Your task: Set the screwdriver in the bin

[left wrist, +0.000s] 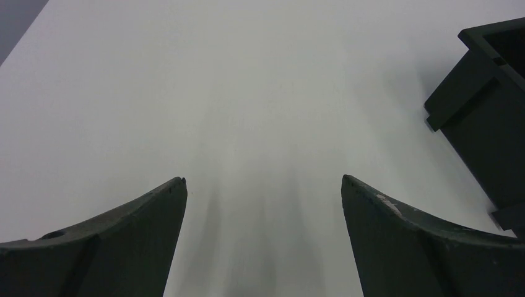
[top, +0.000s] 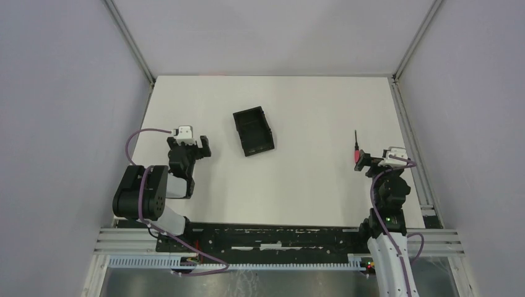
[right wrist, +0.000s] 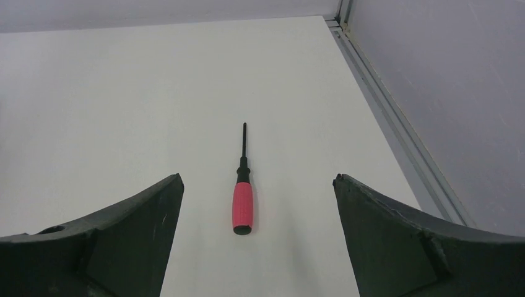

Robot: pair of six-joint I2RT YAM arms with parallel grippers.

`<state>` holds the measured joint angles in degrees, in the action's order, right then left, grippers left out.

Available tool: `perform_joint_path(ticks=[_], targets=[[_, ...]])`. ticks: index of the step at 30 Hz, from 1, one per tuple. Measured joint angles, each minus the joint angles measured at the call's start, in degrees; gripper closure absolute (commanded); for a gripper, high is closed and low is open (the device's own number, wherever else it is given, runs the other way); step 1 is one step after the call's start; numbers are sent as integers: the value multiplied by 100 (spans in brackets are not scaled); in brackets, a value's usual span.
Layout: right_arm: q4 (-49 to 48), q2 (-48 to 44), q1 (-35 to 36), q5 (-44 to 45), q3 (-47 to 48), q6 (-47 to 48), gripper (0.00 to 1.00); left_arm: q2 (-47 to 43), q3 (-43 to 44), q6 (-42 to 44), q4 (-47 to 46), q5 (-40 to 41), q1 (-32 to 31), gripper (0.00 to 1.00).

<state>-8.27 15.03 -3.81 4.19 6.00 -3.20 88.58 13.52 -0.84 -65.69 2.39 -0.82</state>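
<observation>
The red screwdriver [right wrist: 242, 185] lies flat on the white table [top: 309, 192], over on the right side, well apart from the black bin [top: 239, 135]. The right gripper [right wrist: 258, 177] is spread wide just behind the handle, not touching it. The left gripper [left wrist: 264, 179] is spread wide too, holding nothing, with the bin near its right side

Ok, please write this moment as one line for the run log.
phase: pre-grasp | right gripper: open, screwdriver lying untouched ahead between its fingers | left gripper: open, apart from bin | bin: without screwdriver
</observation>
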Motion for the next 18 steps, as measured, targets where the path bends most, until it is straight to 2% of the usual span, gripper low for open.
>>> perform_joint_path(ticks=[4,7,10,13,18], targets=[[146,144,0,39,227,2,3,0,-2,0,0,2,0,0],[369,520,0,-63,831,11,3,0,0,0,0,2,0,0],[625,1226,0,-212,1847,70,3,0,0,0,0,0,0,0],[1309,2330,0,-490,3373,153,3,0,0,0,0,0,0,0],[3139,4817,0,-691,6787,229,2,0,0,0,0,0,0,0]])
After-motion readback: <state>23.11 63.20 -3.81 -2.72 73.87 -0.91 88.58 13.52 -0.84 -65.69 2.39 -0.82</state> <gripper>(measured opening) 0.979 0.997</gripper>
